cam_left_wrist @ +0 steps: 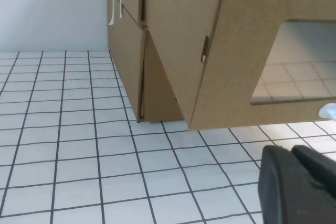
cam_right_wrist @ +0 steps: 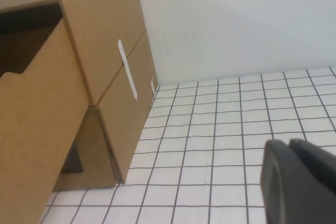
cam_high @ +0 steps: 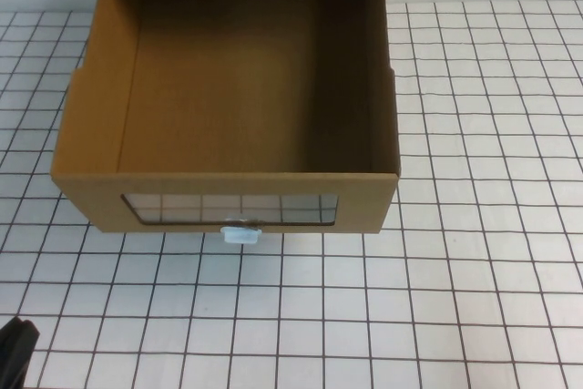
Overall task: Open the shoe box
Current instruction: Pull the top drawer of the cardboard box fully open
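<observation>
The brown cardboard drawer-style shoe box (cam_high: 86, 134) is set far-centre on the white gridded surface (cam_high: 474, 298), its empty drawer drawn out toward the robot, so the task is judged done. The left pincer (cam_high: 14, 348) is parked at the near left corner, its state not to be told; the clenched right pincer (cam_right_wrist: 296, 177) is held clear, off the box's right. Only a small white pull tab (cam_high: 241, 234) is seen on the drawer front, and nothing is found in the way.
</observation>
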Controlling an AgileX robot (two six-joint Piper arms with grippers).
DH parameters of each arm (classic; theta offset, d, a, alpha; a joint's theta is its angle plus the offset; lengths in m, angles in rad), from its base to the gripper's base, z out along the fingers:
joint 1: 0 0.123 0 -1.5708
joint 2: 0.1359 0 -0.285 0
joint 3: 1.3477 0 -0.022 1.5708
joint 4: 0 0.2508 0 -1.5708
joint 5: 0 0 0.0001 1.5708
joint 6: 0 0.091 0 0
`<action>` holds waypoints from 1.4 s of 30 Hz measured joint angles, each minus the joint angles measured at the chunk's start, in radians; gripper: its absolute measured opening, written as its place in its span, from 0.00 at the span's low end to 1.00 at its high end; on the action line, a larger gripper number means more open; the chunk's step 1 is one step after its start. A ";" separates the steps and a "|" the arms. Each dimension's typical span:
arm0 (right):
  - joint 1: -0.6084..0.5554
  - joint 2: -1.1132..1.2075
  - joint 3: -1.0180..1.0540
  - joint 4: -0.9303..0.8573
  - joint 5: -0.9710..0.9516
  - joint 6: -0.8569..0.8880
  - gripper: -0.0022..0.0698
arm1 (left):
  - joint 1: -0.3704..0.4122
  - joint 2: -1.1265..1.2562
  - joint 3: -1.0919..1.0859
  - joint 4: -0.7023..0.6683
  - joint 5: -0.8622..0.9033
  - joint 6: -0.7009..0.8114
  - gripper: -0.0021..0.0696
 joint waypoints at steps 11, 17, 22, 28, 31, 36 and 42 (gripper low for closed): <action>0.000 0.000 0.006 0.000 0.000 0.000 0.01 | 0.000 0.000 0.000 0.000 0.004 0.000 0.02; 0.000 0.000 0.006 0.000 0.000 0.000 0.01 | 0.000 0.000 0.000 0.000 0.004 0.000 0.02; -0.017 -0.046 0.021 0.000 0.007 -0.002 0.01 | 0.000 0.000 0.000 0.000 0.004 0.000 0.02; -0.149 -0.209 0.157 0.000 0.038 -0.043 0.01 | 0.000 0.000 0.000 0.000 0.012 0.000 0.02; -0.195 -0.335 0.232 -0.010 0.095 -0.050 0.01 | 0.000 0.000 0.000 0.000 0.013 0.000 0.02; -0.212 -0.485 0.239 -0.063 0.251 -0.052 0.01 | 0.000 0.000 0.000 0.000 0.013 0.000 0.02; -0.212 -0.489 0.239 -0.095 0.448 -0.052 0.01 | 0.000 -0.002 0.000 0.000 0.019 0.000 0.02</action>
